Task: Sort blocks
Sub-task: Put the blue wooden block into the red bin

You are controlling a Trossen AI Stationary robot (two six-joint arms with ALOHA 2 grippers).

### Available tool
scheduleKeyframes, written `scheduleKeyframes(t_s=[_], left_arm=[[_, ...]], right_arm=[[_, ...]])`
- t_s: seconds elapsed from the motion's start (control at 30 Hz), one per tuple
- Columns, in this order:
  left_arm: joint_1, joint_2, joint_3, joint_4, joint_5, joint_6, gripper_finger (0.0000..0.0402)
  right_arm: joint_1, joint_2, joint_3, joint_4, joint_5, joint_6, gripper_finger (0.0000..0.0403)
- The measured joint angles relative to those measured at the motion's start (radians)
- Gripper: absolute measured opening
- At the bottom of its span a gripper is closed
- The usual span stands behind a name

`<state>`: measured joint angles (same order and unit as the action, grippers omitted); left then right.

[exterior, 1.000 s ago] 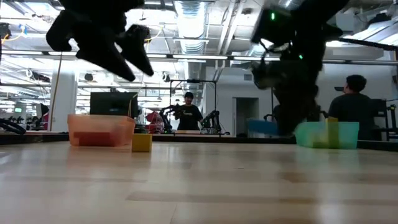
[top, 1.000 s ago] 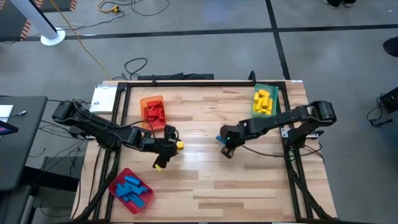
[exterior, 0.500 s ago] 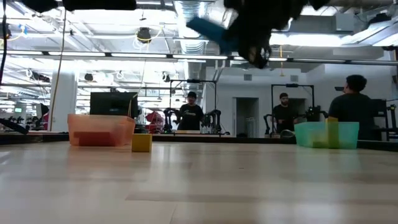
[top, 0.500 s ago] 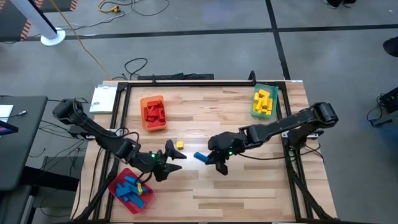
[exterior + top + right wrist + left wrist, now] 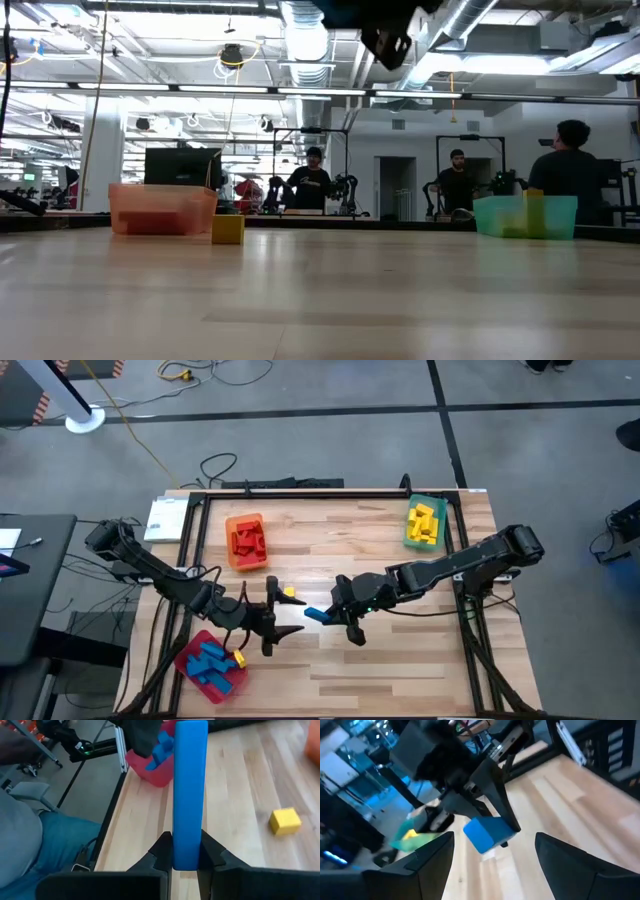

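A blue block [image 5: 317,614] hangs above the middle of the table with my right gripper [image 5: 332,616] shut on it. My left gripper [image 5: 284,624] stands open just to its left and faces it. In the left wrist view the blue block [image 5: 487,834] sits beyond the open fingers, apart from them. A yellow block [image 5: 289,592] lies flat on the table just behind the two grippers, also visible in the low view [image 5: 228,229] and the right wrist view [image 5: 285,821]. My right gripper pinches one end of the blue block [image 5: 189,851] between its two fingers, on the bar's two long side faces. The fingers come from the table's right, slanting down, and lie along the bar. The bar sticks out ahead of the fingertips, lifted clear of the table.
A red tray [image 5: 210,665] holding blue blocks stands at the near left. An orange tray [image 5: 247,542] with red blocks is at the far left, and a green tray [image 5: 424,523] with yellow blocks at the far right. People stand in the room behind the table.
My right gripper has carried the blue block up and toward the table's left and near edge, rolling and tipping up toward level. My left gripper has left the yellow block, swung toward the near edge, risen and tipped up toward level, staying open. The yellow block has not moved.
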<state>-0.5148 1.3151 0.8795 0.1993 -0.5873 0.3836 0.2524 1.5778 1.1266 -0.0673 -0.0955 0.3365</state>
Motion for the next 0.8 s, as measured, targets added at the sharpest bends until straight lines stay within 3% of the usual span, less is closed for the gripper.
scheduleKeyframes(t_s=[0.1,0.23,0.5,0.8], left_arm=[[0.012,0.000,0.000,0.030,0.025,-0.092,0.0274],[0.038,0.000,0.000,0.067,0.144,-0.201,0.0274],[0.054,0.000,0.000,0.154,0.160,-0.268,0.0270],[0.086,-0.001,0.000,0.128,0.139,-0.346,0.0204]], right_arm=[[0.011,0.000,0.018,0.003,0.016,-0.036,0.0057],[0.013,0.000,0.045,0.002,0.035,-0.083,0.0057],[0.016,-0.001,0.054,-0.002,0.108,-0.127,0.0057],[0.016,-0.001,0.054,0.001,0.153,-0.144,0.0057]])
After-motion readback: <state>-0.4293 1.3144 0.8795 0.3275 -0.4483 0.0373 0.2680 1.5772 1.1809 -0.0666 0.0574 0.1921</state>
